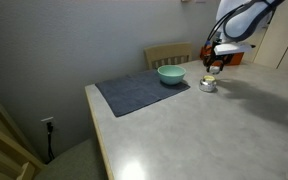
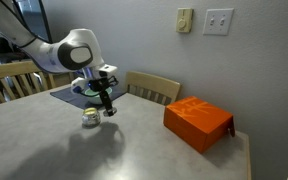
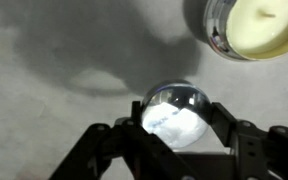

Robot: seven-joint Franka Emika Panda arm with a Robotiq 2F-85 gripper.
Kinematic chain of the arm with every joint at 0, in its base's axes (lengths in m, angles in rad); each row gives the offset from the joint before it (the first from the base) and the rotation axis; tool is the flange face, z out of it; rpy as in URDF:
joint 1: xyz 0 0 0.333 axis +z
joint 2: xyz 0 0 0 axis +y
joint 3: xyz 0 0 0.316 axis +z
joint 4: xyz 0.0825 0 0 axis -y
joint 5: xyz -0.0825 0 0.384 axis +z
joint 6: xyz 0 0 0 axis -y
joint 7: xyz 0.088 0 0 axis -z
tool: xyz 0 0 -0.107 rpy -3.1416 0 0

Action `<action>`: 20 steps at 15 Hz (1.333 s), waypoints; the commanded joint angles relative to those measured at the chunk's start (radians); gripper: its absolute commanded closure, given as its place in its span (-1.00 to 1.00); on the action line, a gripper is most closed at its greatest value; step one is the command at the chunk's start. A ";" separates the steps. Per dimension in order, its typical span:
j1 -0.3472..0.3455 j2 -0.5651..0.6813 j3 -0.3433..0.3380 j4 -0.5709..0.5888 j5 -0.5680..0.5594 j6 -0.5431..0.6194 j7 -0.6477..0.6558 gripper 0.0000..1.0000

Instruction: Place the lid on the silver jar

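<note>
Closest to the wrist camera is the lid (image 3: 174, 112), a shiny round dome with a bright glare on top; the gripper (image 3: 174, 130) is clamped on it, one of its dark fingers (image 3: 122, 138) pressed to each side. The lid is held above the grey table (image 3: 44, 70) and casts a shadow on it. The silver jar (image 3: 246, 24) sits at the upper right corner of that view, cut off by the frame edge and apart from the lid; its mouth is open and shows a pale cream filling.

In both exterior views the jar (image 1: 207, 85) (image 2: 90, 118) stands upright on bare tabletop, with the gripper (image 1: 212, 68) hanging just above it and slightly to one side; the lid does not touch the rim.

Near the jar a teal bowl (image 1: 171, 74) rests on a dark mat (image 1: 134, 95); the jar stands just off the mat's corner. A wooden chair (image 1: 169, 53) is drawn up behind the bowl.

Well apart from the jar, in an exterior view, an orange box (image 2: 197, 122) lies near the table's far corner; above it two pale wall plates (image 2: 219, 20) are fixed to the wall.
</note>
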 commanded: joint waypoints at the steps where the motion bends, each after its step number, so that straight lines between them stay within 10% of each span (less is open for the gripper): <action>1: 0.048 -0.087 -0.028 -0.091 -0.100 0.006 0.082 0.12; 20: -0.121 -0.174 0.235 -0.126 0.048 -0.151 -0.261 0.12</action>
